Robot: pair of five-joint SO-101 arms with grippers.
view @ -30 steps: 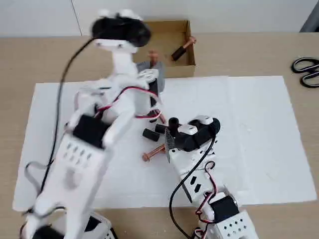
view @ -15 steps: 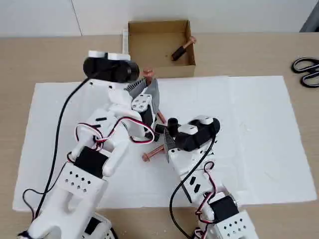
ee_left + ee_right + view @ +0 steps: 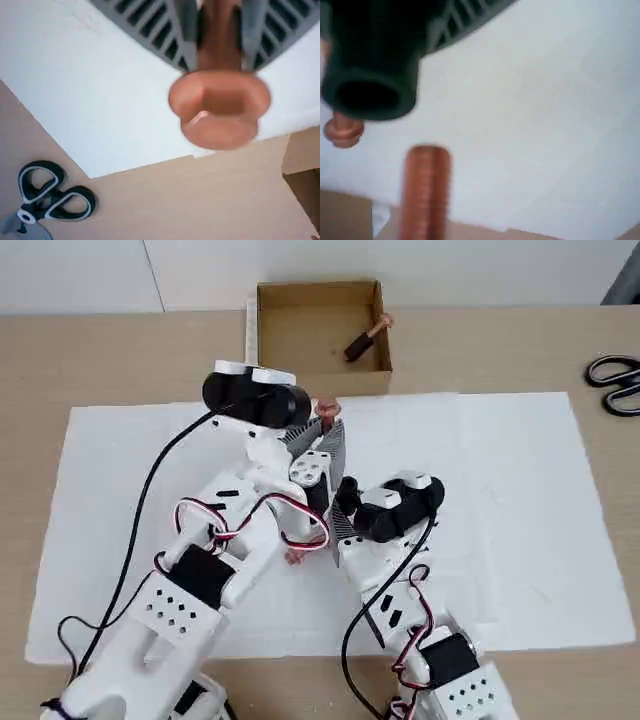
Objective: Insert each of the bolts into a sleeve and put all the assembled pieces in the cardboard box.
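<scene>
My left gripper [image 3: 326,428] is shut on a copper bolt [image 3: 326,409], head pointing toward the cardboard box [image 3: 268,332]. In the left wrist view the bolt's head [image 3: 220,107] sticks out past the grey fingers [image 3: 252,30]. Just in front of it, my right gripper [image 3: 345,502] is shut on a black sleeve [image 3: 370,75], whose open end faces outward. A threaded copper shaft [image 3: 425,190] and a small bolt head [image 3: 342,131] show beside the sleeve. One assembled piece [image 3: 364,337] lies in the box. A loose bolt [image 3: 293,557] peeks out from under the left arm.
A white mat [image 3: 520,510] covers the table's middle, with bare room on its right half. Black scissors [image 3: 615,380] lie at the far right edge, also in the left wrist view as scissors [image 3: 50,197]. The left arm hides the mat near the grippers.
My left gripper has carried the bolt away from the box's front wall, toward the right gripper, and come lower. The right arm has kept still with its sleeve.
</scene>
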